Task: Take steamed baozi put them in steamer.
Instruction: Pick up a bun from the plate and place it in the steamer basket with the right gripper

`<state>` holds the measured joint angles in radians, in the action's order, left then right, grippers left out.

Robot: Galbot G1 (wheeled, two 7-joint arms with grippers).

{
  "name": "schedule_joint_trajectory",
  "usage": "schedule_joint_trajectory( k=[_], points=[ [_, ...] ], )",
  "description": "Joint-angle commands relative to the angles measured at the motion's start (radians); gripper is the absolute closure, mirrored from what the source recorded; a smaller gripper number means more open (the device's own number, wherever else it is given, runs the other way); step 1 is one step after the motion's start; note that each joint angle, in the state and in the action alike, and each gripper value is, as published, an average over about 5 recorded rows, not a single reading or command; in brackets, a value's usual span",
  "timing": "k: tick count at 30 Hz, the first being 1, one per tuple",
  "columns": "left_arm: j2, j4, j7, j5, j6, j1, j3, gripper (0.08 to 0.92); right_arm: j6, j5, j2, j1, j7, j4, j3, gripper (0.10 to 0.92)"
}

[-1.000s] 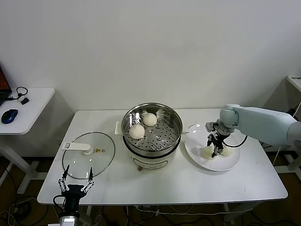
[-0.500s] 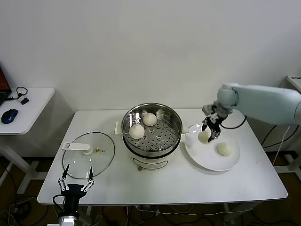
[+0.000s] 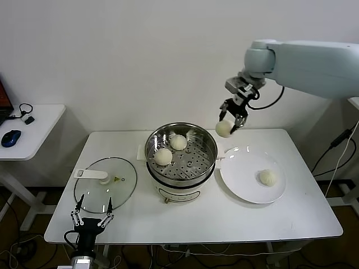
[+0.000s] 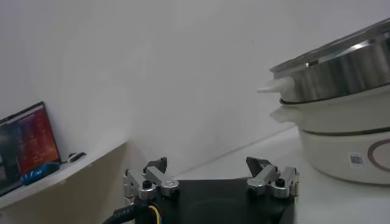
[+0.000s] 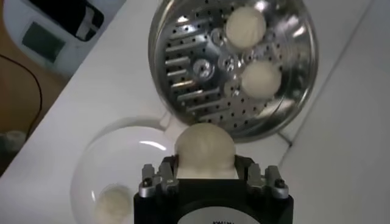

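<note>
My right gripper is shut on a cream-white baozi and holds it in the air, above the gap between the steamer and the white plate. The held baozi fills the right wrist view between the jaws. Two baozi lie on the steamer's perforated tray, also seen in the right wrist view. One baozi lies on the plate. My left gripper is open and empty at the table's front left edge.
A glass lid with a white handle lies flat left of the steamer. A side table with a blue mouse stands at the far left. In the left wrist view the steamer's white base shows to one side.
My right gripper has lifted one baozi off the plate and carried it up and left towards the steamer. One baozi stays on the plate. The left arm has not moved.
</note>
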<state>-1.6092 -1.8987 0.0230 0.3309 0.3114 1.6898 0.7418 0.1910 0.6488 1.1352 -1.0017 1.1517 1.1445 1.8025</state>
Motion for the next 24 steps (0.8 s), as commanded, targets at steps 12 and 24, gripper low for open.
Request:
schedule_joint_trajectory(
  k=[12, 24],
  points=[
    [-0.049, 0.003, -0.001, -0.014, -0.004, -0.001, 0.008, 0.177, 0.537, -0.294, 0.262, 0.107, -0.066, -0.067, -0.104, 0.381],
    [-0.049, 0.017, -0.002, -0.017, -0.001, -0.003, 0.01, 0.177, 0.484, -0.355, 0.244, 0.18, -0.11, 0.04, -0.114, 0.35]
  ],
)
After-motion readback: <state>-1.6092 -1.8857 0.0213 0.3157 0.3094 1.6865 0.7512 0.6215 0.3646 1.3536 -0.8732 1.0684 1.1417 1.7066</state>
